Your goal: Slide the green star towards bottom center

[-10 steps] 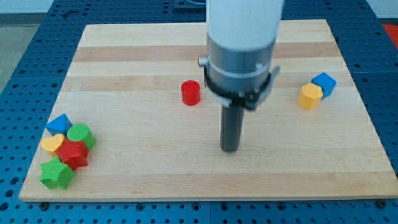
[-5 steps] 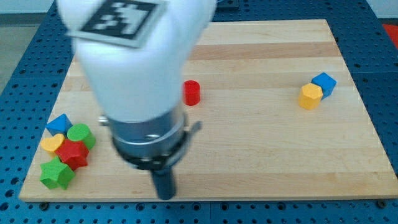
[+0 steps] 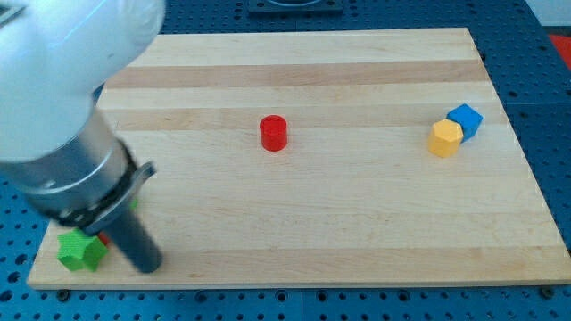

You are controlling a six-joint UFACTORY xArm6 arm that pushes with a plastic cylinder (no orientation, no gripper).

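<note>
The green star [image 3: 80, 252] lies near the board's bottom left corner, partly covered by the arm. My tip [image 3: 146, 266] rests on the board just to the right of the star, a short gap from it. A sliver of red [image 3: 103, 239] shows between the star and the rod; the other blocks of that cluster are hidden behind the arm.
A red cylinder [image 3: 274, 133] stands at the upper middle of the wooden board [image 3: 357, 223]. A yellow block [image 3: 444, 138] and a blue block [image 3: 465, 119] touch each other at the right. The arm's body covers the board's left side.
The arm has swept from the board's middle down and to the left. My tip now sits beside the green star, and the arm hides most of the left cluster.
</note>
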